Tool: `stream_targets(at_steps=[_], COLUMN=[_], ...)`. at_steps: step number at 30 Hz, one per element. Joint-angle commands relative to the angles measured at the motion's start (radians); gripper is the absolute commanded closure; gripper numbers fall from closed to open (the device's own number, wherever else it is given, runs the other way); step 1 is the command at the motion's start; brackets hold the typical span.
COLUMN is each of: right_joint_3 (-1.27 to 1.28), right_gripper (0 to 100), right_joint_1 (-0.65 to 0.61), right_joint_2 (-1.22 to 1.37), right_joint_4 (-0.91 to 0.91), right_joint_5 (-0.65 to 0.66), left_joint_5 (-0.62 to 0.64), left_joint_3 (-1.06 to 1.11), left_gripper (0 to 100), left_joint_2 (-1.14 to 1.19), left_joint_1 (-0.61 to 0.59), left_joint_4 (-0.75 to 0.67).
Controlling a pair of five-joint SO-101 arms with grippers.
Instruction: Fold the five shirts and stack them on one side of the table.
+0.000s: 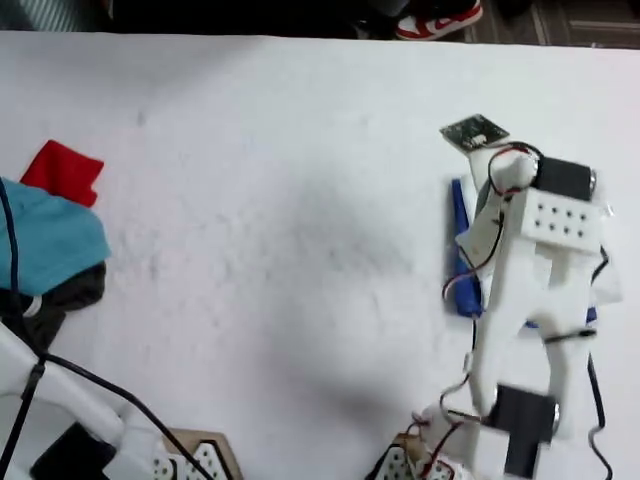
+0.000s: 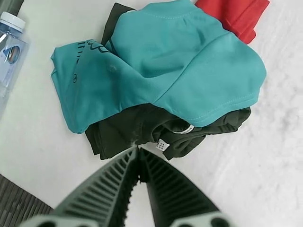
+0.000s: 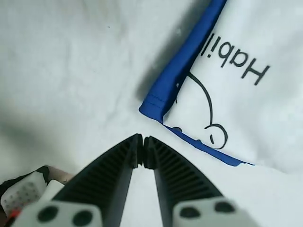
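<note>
Left gripper [image 2: 138, 156] and right gripper [image 3: 143, 142] are both sitting pressed together, empty. We're noting the white shirt [image 3: 265, 113], blue-hemmed, black print, lying right. Teal shirt [image 2: 180, 61], dark shirt [image 2: 142, 127] with neck label [image 2: 162, 144] and red shirt [image 2: 236, 16] are heaping at the left edge. We're judging them soft, light; pinch hems.

Counter [image 1: 280, 200]: white, matt, faintly grainy, like pressed cloth. Teal shirt [image 2: 189, 61]: smooth fine knit with a slight sheen and a stitched hem. Dark shirt [image 2: 137, 127]: matt, creased cloth with a small white label [image 2: 162, 144]. Red shirt [image 2: 236, 16]: matt cloth. White shirt [image 3: 255, 109]: smooth cloth with flat black print, edged in blue cloth trim [image 3: 182, 71]. Left fingers [image 2: 165, 189] and right fingers [image 3: 113, 165]: dark matt plastic, ribbed on the inner faces. Arm [image 1: 545, 240]: white matt plastic. Bottle [image 2: 12, 47]: clear glossy plastic.
</note>
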Motion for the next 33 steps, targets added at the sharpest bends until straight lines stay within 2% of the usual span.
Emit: stream_targets(at_steps=[1,5,9,15,19,24,33], right_joint_3=[0.052,0.161,0.226,0.258,0.262,0.262,0.316], right_gripper=[98.1,98.1,98.1,98.1,98.1,98.1,98.1], right_joint_1=[-0.012,-0.004,-0.004,-0.004,-0.004,-0.004,-0.004], right_joint_2=[-0.122,-0.168,-0.197,-0.208,-0.214,-0.214,-0.214], right_joint_4=[0.007,0.007,0.007,0.007,0.007,0.007,0.007], right_joint_5=[-0.002,-0.124,-0.229,-0.247,-0.247,-0.247,-0.247], left_joint_5=[-0.015,-0.15,-0.253,-0.316,-0.428,-0.463,-0.471], left_joint_3=[-0.006,0.052,0.209,0.377,0.399,0.222,-0.377], left_gripper=[97,97,96,78,77,77,77], left_joint_2=[-0.025,-0.025,-0.024,-0.024,0.033,0.269,0.656], left_joint_1=[-0.002,0.036,0.082,0.09,0.119,0.127,0.128], left_joint_4=[-0.006,-0.058,-0.132,-0.273,-0.348,-0.333,-0.135])
